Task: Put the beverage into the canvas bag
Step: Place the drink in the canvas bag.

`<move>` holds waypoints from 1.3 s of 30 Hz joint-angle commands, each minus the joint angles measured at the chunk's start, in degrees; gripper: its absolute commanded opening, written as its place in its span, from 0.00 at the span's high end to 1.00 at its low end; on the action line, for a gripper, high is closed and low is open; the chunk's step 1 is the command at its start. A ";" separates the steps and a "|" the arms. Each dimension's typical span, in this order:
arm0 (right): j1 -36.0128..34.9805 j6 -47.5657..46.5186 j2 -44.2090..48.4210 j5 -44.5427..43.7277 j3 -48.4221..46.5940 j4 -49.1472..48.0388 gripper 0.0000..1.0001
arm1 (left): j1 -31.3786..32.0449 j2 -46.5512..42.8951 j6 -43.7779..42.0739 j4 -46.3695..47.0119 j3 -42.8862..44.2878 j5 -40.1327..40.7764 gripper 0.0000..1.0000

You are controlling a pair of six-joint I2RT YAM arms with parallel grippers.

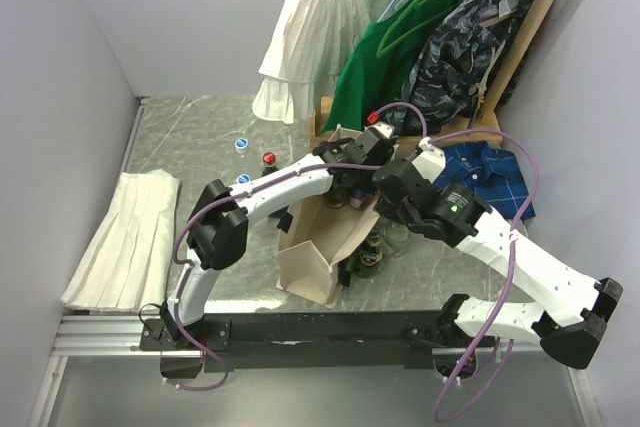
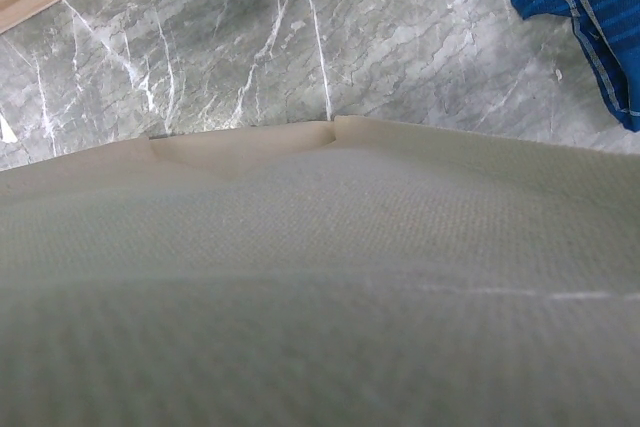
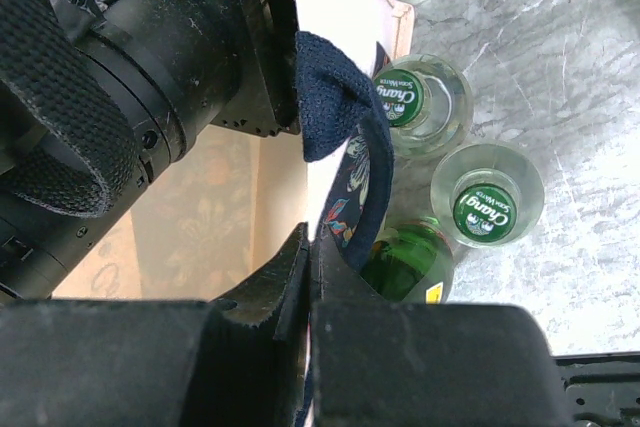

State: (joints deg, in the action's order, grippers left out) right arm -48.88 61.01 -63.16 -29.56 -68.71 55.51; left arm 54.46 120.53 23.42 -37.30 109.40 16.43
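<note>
A couple of drinks bagged already: canvas bag (image 1: 310, 257) stands mid-frame in the top view, right gripper (image 3: 308, 247) clamped on its rim by the navy strap (image 3: 330, 97), left gripper (image 1: 350, 152) at the mouth with jaws unreadable, Chang bottles (image 3: 485, 209) standing outside, just beside its wall.

Left wrist view: canvas bag (image 2: 320, 327) fills the lower half, too blurred to read. Plaid shirt (image 2: 585, 17) cut off at 2 o'clock.
Right wrist view: green bottle (image 3: 400, 267) half hidden behind navy handle (image 3: 345, 147), whose lower end vanishes inside my right claw (image 3: 308, 247).
</note>
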 commanded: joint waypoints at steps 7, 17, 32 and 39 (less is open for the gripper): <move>-0.25 -0.28 -0.21 -1.38 -2.05 0.13 0.99 | 0.30 -1.44 -2.33 3.37 3.18 3.96 0.46; -0.25 -0.11 -0.30 -1.20 -2.04 -0.05 1.00 | 0.39 -1.79 -2.24 3.72 2.04 4.49 0.31; -0.16 0.07 -0.04 -1.20 -1.69 -0.22 1.00 | 0.56 -2.67 -1.62 2.58 2.22 2.83 0.29; -0.25 -2.13 3.29 0.03 -0.03 -4.17 0.96 | 0.83 -6.97 2.24 2.14 -0.15 -1.31 0.28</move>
State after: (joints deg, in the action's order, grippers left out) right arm -48.88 60.38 -62.94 -29.19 -68.66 54.83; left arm 54.59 120.07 24.25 -37.58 109.34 17.65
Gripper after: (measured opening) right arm 0.030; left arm 0.716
